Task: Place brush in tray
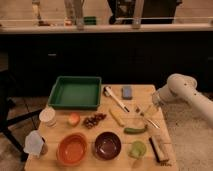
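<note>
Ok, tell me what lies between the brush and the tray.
Camera view: the cucumber and a yellow item separate brush from tray; the gripper hovers at the table's right edge.

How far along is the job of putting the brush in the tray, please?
Done: nothing yet; the brush lies on the table at the front right, far from the empty tray. In hand: the gripper, open and holding nothing, hovers at the table's right edge. Left: reach the brush, grasp it, and set it in the tray.

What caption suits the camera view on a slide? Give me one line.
Open gripper at the right edge of the table, brush lying untouched far from the empty green tray.
</note>
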Action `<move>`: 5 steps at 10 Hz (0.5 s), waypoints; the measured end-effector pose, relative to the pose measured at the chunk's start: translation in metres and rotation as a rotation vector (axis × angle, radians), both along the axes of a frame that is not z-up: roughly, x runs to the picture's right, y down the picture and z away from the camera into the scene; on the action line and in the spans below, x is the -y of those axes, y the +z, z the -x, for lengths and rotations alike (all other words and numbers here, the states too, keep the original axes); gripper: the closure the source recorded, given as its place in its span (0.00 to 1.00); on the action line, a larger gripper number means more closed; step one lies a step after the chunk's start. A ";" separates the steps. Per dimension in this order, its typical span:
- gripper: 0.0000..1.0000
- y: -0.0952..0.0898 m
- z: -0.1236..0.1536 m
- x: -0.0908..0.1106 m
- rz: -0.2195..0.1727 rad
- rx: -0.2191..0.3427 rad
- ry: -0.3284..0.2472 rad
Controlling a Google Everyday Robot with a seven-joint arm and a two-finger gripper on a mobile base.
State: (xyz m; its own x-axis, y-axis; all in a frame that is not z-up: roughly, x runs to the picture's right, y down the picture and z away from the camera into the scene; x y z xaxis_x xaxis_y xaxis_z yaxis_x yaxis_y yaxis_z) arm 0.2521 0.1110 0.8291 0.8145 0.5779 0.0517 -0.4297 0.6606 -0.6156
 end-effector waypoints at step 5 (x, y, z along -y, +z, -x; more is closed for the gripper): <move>0.00 0.013 0.031 0.003 0.003 0.062 0.024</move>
